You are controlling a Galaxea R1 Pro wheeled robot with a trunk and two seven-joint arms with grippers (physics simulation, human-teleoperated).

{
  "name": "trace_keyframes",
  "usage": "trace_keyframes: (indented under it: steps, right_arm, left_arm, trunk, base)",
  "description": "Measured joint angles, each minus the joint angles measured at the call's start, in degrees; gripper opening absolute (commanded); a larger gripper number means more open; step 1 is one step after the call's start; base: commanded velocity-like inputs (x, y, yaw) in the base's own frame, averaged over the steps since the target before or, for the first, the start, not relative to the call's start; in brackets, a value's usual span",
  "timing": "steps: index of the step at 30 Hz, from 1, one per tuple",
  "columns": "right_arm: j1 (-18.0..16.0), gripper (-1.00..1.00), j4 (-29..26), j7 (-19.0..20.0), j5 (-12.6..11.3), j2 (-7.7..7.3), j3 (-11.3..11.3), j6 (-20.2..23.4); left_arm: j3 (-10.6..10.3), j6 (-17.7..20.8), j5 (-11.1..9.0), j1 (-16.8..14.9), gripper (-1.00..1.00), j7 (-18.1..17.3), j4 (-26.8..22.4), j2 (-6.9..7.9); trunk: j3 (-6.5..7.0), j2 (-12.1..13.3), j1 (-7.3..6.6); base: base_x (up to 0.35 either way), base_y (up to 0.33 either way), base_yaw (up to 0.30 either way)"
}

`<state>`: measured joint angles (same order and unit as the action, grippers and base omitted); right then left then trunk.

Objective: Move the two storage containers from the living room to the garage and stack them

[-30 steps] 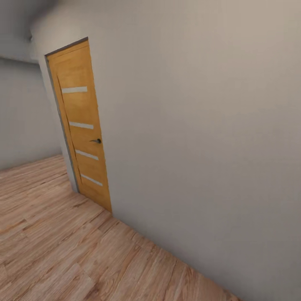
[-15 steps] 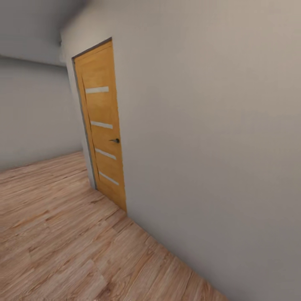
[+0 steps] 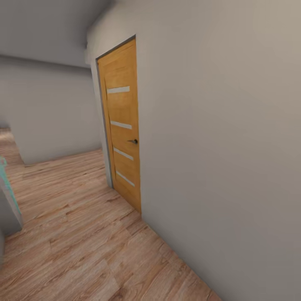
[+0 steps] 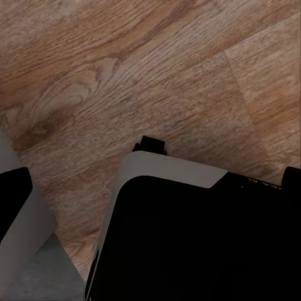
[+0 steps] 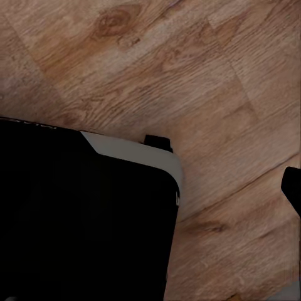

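The storage containers are out of view. I am in a passage with a light wood plank floor, not the garage. In the left wrist view my own black and grey base hangs over the planks, with a dark fingertip at the frame's edge. The right wrist view has the base too, and a dark fingertip far out at the edge. Nothing is held between the fingers in either wrist view.
A closed orange wooden door with pale stripes and a dark handle sits in the long grey wall on the right. A grey, teal-edged object stands at the left edge. The passage runs on past the door to a far grey wall.
The whole head view has shifted: the door now sits further right in the picture, so the camera has turned or moved. The teal-edged object has come into view at the left.
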<state>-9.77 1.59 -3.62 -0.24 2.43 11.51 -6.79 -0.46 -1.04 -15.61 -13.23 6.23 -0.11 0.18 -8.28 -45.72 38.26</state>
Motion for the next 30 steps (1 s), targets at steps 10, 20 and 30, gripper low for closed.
trace_keyframes:
  steps: [10,20,30]
  right_arm:
    - [0.0,1.00,0.0,0.0,0.0,0.00,0.0,0.0]
    - [0.0,1.00,0.0,0.0,0.0,0.00,0.0,0.0]
    - [0.0,1.00,0.0,0.0,-0.1,0.00,0.0,0.0]
  left_arm:
    - [0.0,0.0,0.0,0.0,1.00,0.0,0.0,0.00]
    - [0.0,0.0,0.1,0.0,1.00,0.1,0.0,0.00]
    - [0.0,0.0,0.1,0.0,1.00,0.1,0.0,-0.23]
  trunk:
    - [0.00,0.0,0.02]
    - [0.00,0.0,0.03]
    - [0.00,0.0,0.03]
  base:
    - [0.233,0.000,0.279]
    - [0.013,0.000,0.279]
    - [0.000,0.000,0.279]
